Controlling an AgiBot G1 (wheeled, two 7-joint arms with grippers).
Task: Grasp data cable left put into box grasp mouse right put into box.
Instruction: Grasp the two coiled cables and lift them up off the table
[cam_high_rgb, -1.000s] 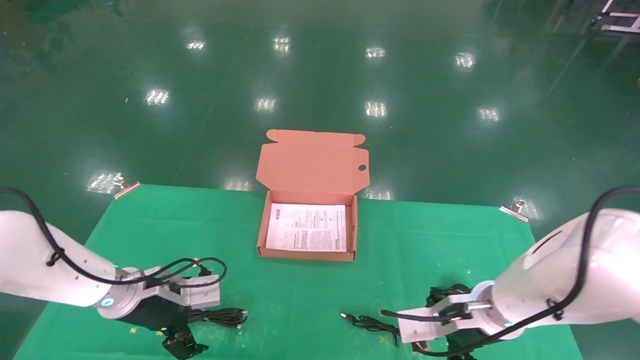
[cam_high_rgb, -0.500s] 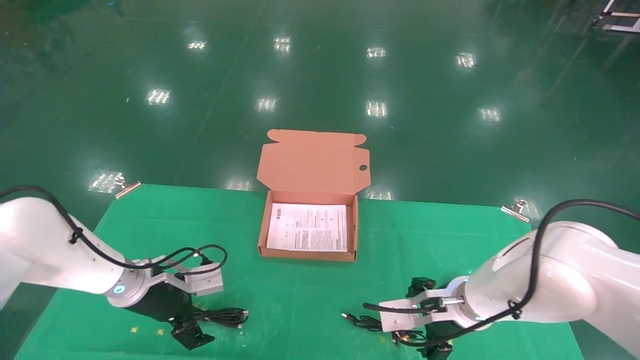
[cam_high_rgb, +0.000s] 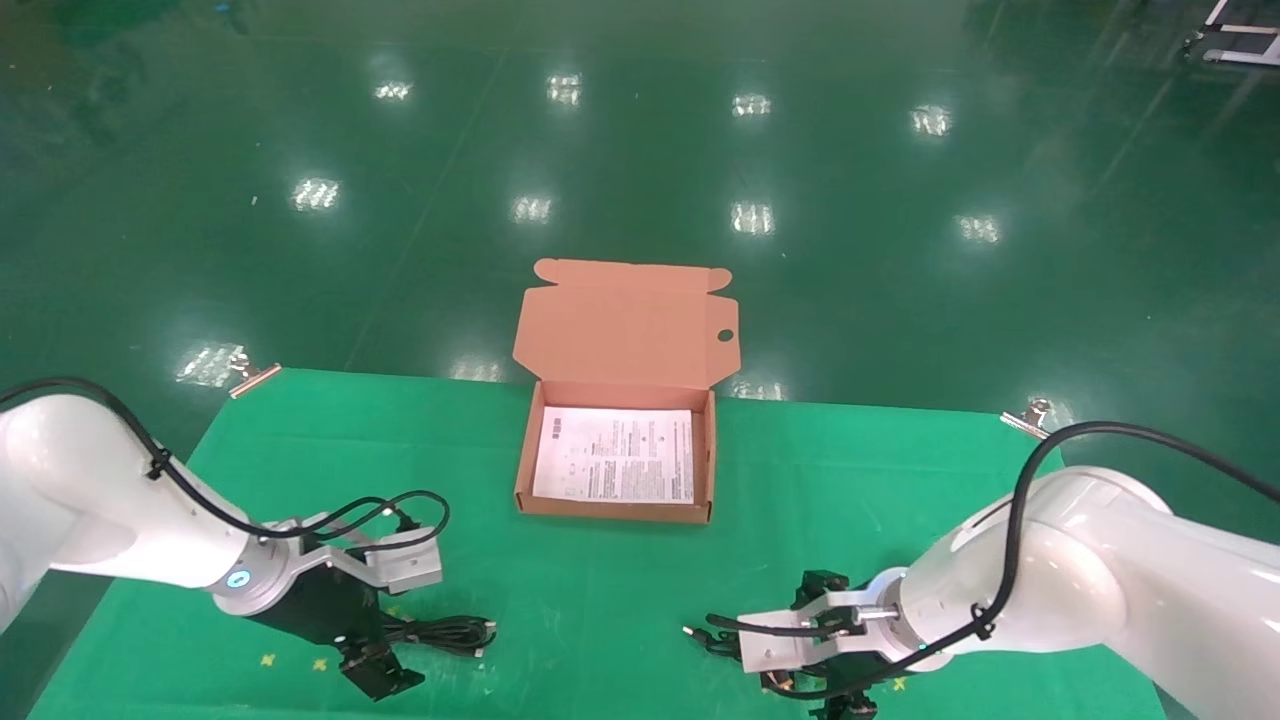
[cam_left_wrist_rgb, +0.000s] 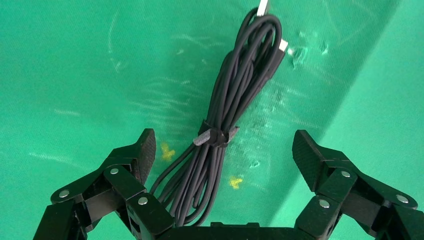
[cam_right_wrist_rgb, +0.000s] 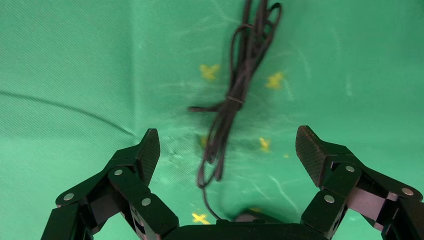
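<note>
Across the near half of the head view spreads the table (cam_high_rgb: 880, 470), draped in a green cloth held by metal clips at its far corners; behind it a glossy dark green floor mirrors rows of ceiling lights. At the middle of the table sits the box (cam_high_rgb: 612, 510), its hinged lid tipped back and a white printed sheet (cam_high_rgb: 616, 455) lying flat on its bottom.

Compared with a second ago, the right arm has swung inward along the near edge, so its wrist now sits closer to the table's middle, above the loose black cord (cam_high_rgb: 722, 641). The left arm has shifted only slightly and remains beside the data cable (cam_high_rgb: 445, 633). The box has not moved.

The left pincer (cam_high_rgb: 380, 668) hangs low over the near-left part of the table with its jaws spread wide; in the left wrist view the data cable (cam_left_wrist_rgb: 227, 117), a coiled bundle bound by a small strap, lies on the cloth between the two fingers, touching neither. The right pincer (cam_high_rgb: 838, 706) is likewise spread wide and holds nothing; in the right wrist view the loose black cord (cam_right_wrist_rgb: 235, 95) lies on the cloth between its fingertips, among small yellow marks.
</note>
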